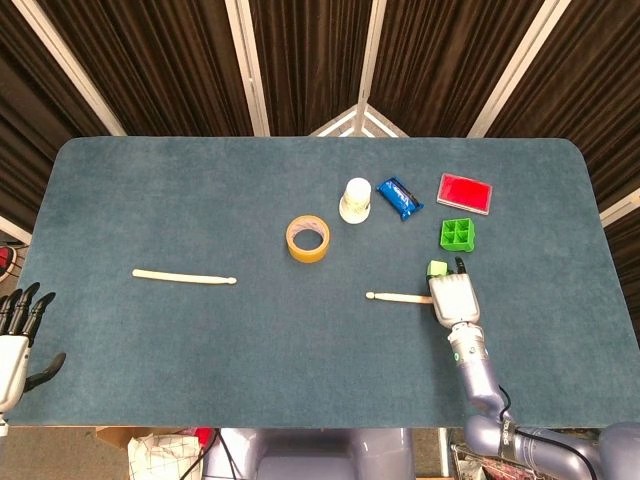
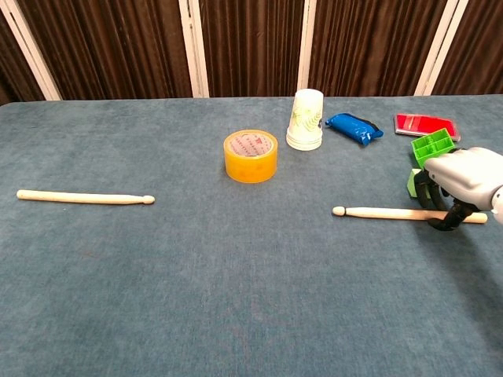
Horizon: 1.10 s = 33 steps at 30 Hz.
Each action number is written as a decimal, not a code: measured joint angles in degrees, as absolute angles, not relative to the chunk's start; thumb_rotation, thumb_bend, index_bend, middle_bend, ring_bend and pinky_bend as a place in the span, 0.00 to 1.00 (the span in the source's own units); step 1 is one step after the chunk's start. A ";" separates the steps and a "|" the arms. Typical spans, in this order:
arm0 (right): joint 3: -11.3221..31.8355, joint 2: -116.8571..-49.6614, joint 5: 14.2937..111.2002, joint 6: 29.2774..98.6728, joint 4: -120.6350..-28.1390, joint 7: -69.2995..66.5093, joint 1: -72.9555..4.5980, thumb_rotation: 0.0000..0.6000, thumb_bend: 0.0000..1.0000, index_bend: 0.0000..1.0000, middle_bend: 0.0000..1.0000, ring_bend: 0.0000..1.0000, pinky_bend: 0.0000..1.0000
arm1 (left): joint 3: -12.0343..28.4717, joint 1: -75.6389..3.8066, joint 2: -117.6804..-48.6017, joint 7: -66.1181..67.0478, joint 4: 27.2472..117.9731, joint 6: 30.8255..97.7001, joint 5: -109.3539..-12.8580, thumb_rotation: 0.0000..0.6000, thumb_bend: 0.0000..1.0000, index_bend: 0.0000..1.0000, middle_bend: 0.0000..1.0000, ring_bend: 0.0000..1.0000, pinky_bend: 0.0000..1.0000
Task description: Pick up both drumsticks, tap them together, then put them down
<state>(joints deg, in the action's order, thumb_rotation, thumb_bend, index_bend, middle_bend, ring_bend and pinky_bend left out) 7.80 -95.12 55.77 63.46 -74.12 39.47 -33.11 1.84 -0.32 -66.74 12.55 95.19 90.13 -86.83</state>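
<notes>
Two pale wooden drumsticks lie on the blue table. The left drumstick (image 1: 183,276) (image 2: 85,197) lies alone at the left, tip pointing right. The right drumstick (image 1: 398,296) (image 2: 381,212) lies at the right, tip pointing left. My right hand (image 1: 453,298) (image 2: 464,179) covers its butt end, and its dark fingers (image 2: 431,195) curl around the shaft from above while the thumb closes from the near side. The butt pokes out past the hand. My left hand (image 1: 20,340) hangs beyond the table's left near corner with fingers spread, holding nothing; the chest view does not show it.
Behind the right drumstick are a yellow tape roll (image 1: 308,238) (image 2: 250,155), a paper cup (image 1: 355,200) (image 2: 306,119), a blue packet (image 1: 399,198) (image 2: 353,129), a red box (image 1: 465,193) (image 2: 425,124) and a green divided box (image 1: 459,233) (image 2: 432,146). A small green block (image 1: 436,268) (image 2: 412,182) sits beside my right hand.
</notes>
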 measured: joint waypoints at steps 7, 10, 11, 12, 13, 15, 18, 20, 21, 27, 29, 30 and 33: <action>7.73 -95.46 55.99 63.27 -73.62 39.49 -33.11 1.00 0.34 0.54 0.55 0.41 0.11 | 1.80 -0.36 -66.79 12.66 95.19 90.07 -86.85 1.00 0.35 0.12 0.00 0.00 0.07; 7.62 -95.65 56.14 63.22 -73.37 39.57 -33.08 1.00 0.34 0.54 0.55 0.41 0.11 | 1.79 -0.34 -66.77 12.64 95.24 90.13 -86.87 1.00 0.35 0.12 0.00 0.00 0.07; 7.59 -95.69 56.19 63.21 -73.32 39.56 -33.05 1.00 0.34 0.54 0.55 0.41 0.11 | 1.78 -0.35 -66.76 12.62 95.25 90.13 -86.89 1.00 0.35 0.12 0.00 0.00 0.07; 7.58 -95.69 56.23 63.18 -73.30 39.52 -33.03 1.00 0.34 0.55 0.55 0.42 0.11 | 1.77 -0.35 -66.76 12.61 95.26 90.12 -86.90 1.00 0.35 0.12 0.00 0.00 0.07; 7.57 -95.65 56.25 63.09 -73.31 39.50 -33.02 1.00 0.34 0.55 0.55 0.42 0.11 | 1.76 -0.35 -66.76 12.62 95.26 90.11 -86.88 1.00 0.35 0.12 0.00 0.00 0.07; 7.56 -95.62 56.37 63.05 -73.36 39.47 -33.01 1.00 0.34 0.55 0.55 0.42 0.11 | 1.76 -0.36 -66.76 12.64 95.26 90.08 -86.86 1.00 0.35 0.12 0.00 0.00 0.07; 7.60 -95.75 56.63 63.13 -73.40 39.41 -33.02 1.00 0.34 0.56 0.55 0.42 0.11 | 1.78 -0.37 -66.74 12.58 95.26 90.10 -86.86 1.00 0.35 0.12 0.00 0.00 0.07; 7.56 -95.75 56.87 63.23 -73.47 39.43 -33.00 1.00 0.34 0.56 0.55 0.42 0.11 | 1.79 -0.38 -66.75 12.61 95.25 90.08 -86.80 1.00 0.35 0.12 0.00 0.00 0.07; 7.49 -95.76 57.00 63.25 -73.54 39.49 -32.98 1.00 0.34 0.56 0.55 0.42 0.11 | 1.78 -0.38 -66.74 12.61 95.25 90.05 -86.79 1.00 0.35 0.12 0.00 0.00 0.07; 7.47 -95.74 57.18 63.30 -73.70 39.59 -32.87 1.00 0.36 0.57 0.56 0.43 0.11 | 1.75 -0.36 -66.70 12.56 95.32 90.11 -86.83 1.00 0.35 0.12 0.00 0.00 0.07; 7.49 -95.69 57.25 63.30 -73.76 39.55 -32.85 1.00 0.36 0.58 0.56 0.43 0.11 | 1.74 -0.37 -66.68 12.55 95.32 90.08 -86.82 1.00 0.35 0.12 0.00 0.00 0.07; 7.49 -95.66 57.28 63.29 -73.78 39.60 -32.83 1.00 0.36 0.58 0.56 0.43 0.11 | 1.74 -0.37 -66.68 12.56 95.31 90.07 -86.82 1.00 0.35 0.12 0.00 0.00 0.07; 7.46 -95.57 57.25 63.17 -73.72 39.76 -32.84 1.00 0.36 0.58 0.56 0.43 0.11 | 1.72 -0.41 -66.71 12.61 95.33 90.02 -86.84 1.00 0.35 0.12 0.00 0.00 0.07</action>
<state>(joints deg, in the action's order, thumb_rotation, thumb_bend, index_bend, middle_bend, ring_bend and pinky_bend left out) 7.46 -95.57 57.25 63.17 -73.72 39.76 -32.84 1.72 -0.41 -66.71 12.61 95.33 90.02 -86.84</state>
